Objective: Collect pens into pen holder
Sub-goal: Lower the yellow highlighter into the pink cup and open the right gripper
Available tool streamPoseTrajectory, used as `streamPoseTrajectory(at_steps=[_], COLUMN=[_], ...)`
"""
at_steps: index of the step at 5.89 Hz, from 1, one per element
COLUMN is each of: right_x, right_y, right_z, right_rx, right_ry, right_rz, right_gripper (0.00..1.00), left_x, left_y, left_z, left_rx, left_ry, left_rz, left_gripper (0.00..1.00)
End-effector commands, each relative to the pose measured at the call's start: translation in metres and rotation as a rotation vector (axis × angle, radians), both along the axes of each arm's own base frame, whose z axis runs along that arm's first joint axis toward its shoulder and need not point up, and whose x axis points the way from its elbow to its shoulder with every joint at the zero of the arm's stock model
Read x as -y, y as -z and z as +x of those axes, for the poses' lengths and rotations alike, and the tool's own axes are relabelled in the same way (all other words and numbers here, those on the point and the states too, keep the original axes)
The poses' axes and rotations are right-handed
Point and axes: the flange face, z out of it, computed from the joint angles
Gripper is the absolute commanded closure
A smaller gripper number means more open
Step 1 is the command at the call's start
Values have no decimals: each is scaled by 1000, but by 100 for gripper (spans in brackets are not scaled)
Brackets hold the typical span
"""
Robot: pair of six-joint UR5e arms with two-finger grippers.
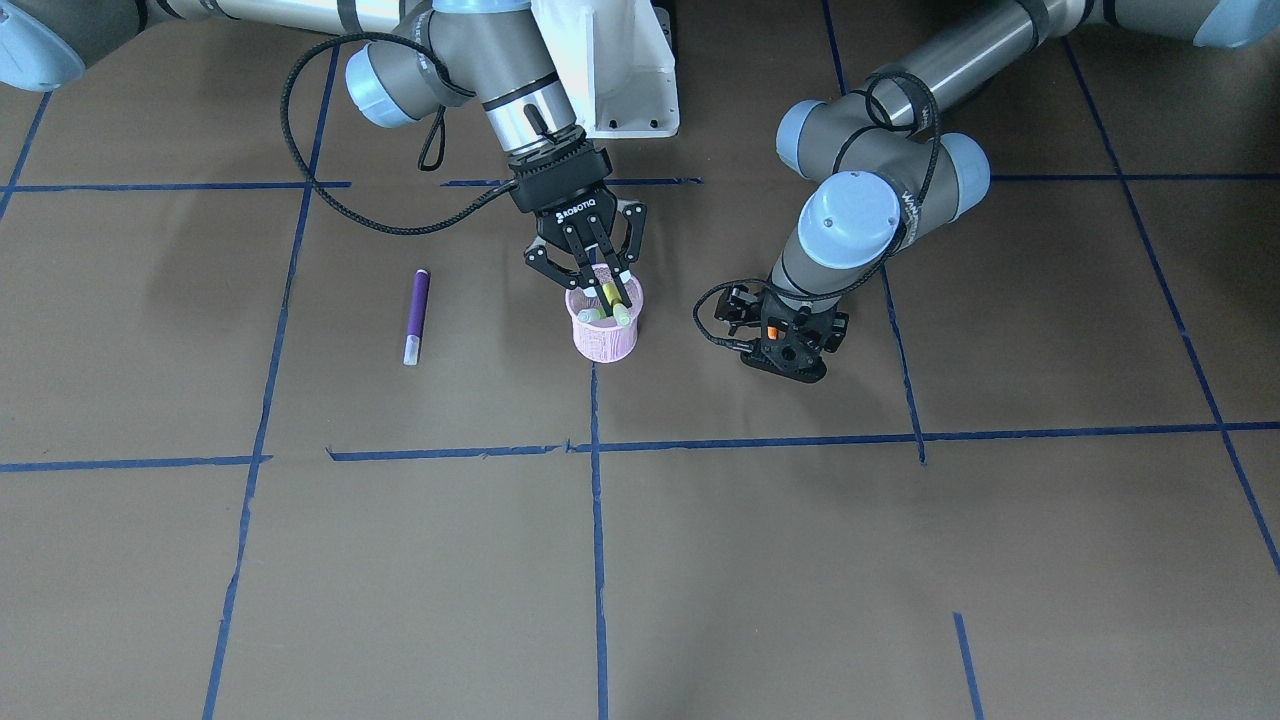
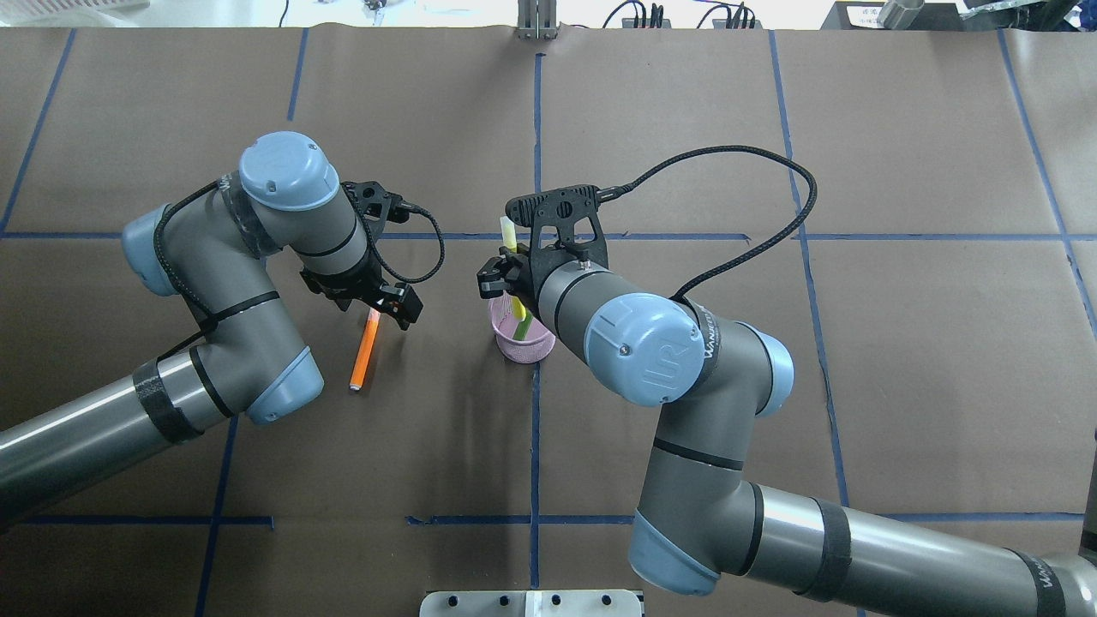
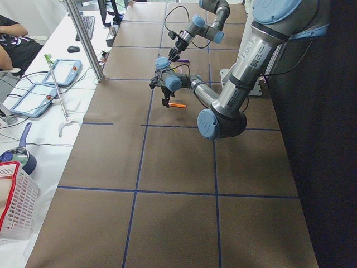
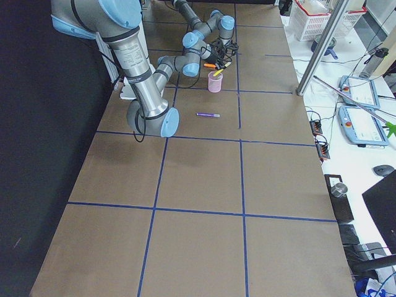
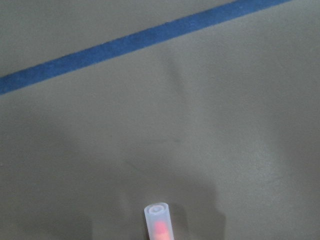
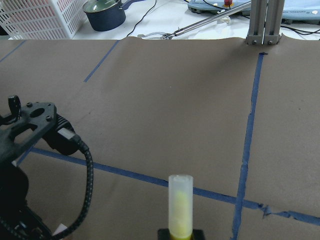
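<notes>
Progress: one of the four pens, the green one, is judged fully delivered.

- Yellow pen: lower end is set inside the pen holder, and the upper part is pinched between the closed fingers of the right hand. The yellow pen has not been let go.
- Orange pen and purple pen remain outside the holder.

Positions on the tabletop:

- The holder is placed about midway between the two long edges and midway along the length.
- The purple pen is laid flat, well apart from the holder, toward the end on the robot's right.
- The orange pen is found on the holder's other side, under the left hand.

Axes:

- Yellow: near upright, whitish cap up, top tilted toward the operators' edge.
- Purple: long axis runs across the tabletop, edge to edge, cap toward the operators' edge.
- Orange: long axis also runs roughly across, cap toward the robot-side edge.

Left hand: its fingers are open. The orange pen's upper end is not gripped.

Left to do: release yellow, then collect orange and purple.
</notes>
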Motion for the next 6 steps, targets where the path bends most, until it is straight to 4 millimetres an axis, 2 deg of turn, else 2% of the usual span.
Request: streamPoseTrajectory(at_steps=[1,2,3,4,5,6], right_x=[0,1,1,5,11,23], right_y=[-7,-9,-7,-3,8,20], right_z=[-4,-6,-5,-2,10,36], right_rx=[-19,-25,-13,-9,8,-2], right_ry=[0,0,-1,-7,-14,10], right_rz=[-7,-9,-6,-3,2,-24], right_gripper=[65,57,1,0,0,0], left_x=[-1,-1,-1,-1,-1,-1], left_y=[-1,0,0,-1,0,0], left_z=[1,1,1,1,1,1], left_rx=[1,0,-1,1,0,-1], left_ry=[-2,-2,-2,-2,-2,-2], left_rz=[0,0,0,0,0,0], left_gripper=[0,0,0,0,0,0])
